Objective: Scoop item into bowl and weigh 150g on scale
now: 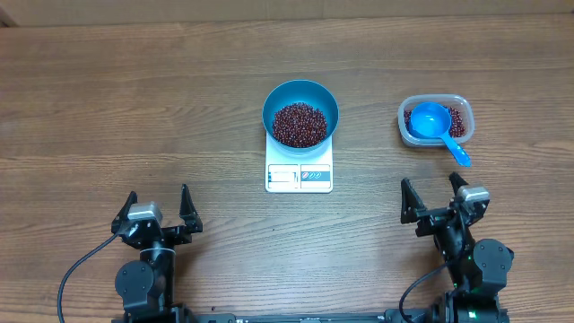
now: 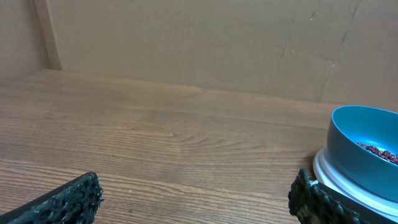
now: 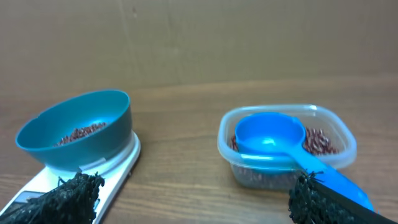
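Tiny oval red-brown beans (image 1: 300,124) fill the round blue bowl (image 1: 300,91) (atop the flat white scale (image 1: 299,177)); left gripper (image 1: 159,197), right gripper (image 1: 430,187) gape empty.

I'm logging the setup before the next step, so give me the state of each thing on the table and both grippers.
bowl: upright on the scale, partly filled.
beans: heaped in the bowl; more in the tub.
scale: under the bowl, display unreadable.
tub: uncovered, holding beans and the scoop.
scoop: resting in the tub, looks empty, handle over the rim, not held.
left gripper: open, empty.
right gripper: open, empty.
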